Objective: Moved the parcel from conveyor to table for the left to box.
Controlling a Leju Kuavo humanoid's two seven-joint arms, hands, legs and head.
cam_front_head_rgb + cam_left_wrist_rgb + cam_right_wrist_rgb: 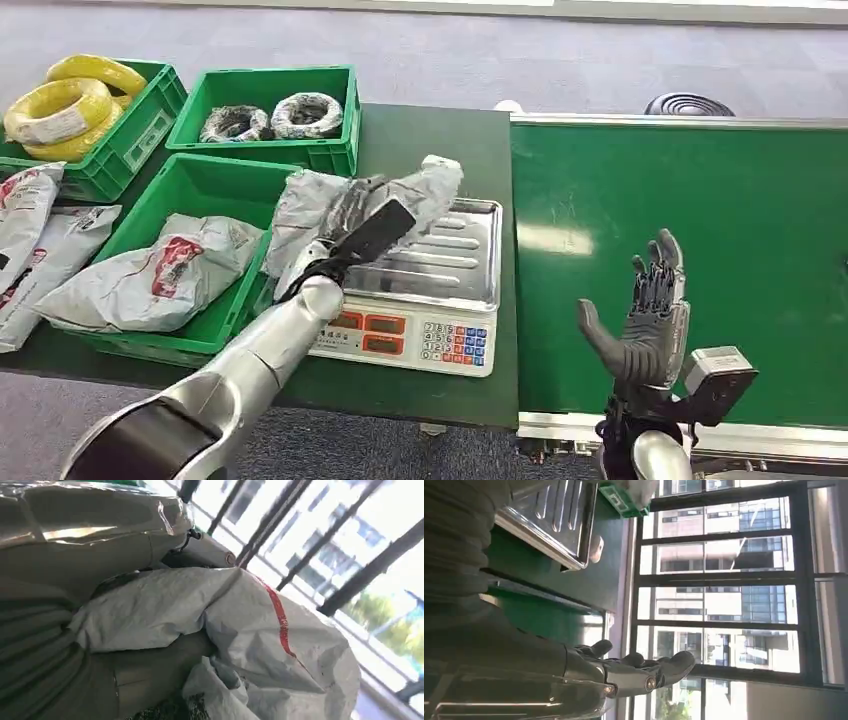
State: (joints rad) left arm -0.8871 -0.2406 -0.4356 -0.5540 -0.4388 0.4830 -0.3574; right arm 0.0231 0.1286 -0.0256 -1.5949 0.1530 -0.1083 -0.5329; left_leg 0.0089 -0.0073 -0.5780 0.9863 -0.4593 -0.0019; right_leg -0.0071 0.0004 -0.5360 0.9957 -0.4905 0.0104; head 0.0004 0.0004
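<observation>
Left hand (345,235) is gripping the grey parcel (310,205) above the scale (470,255) — bound (probably) for the bin (215,185) — right hand (645,320) idling, fingers spread.

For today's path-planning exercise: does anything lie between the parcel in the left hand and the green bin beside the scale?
Nothing visible does. The left hand holds the parcel over the scale, and the bin sits right beside it.

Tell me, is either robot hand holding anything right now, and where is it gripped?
The left robot hand grips a grey parcel around its crumpled middle, above the scale. The right robot hand holds nothing.
</observation>
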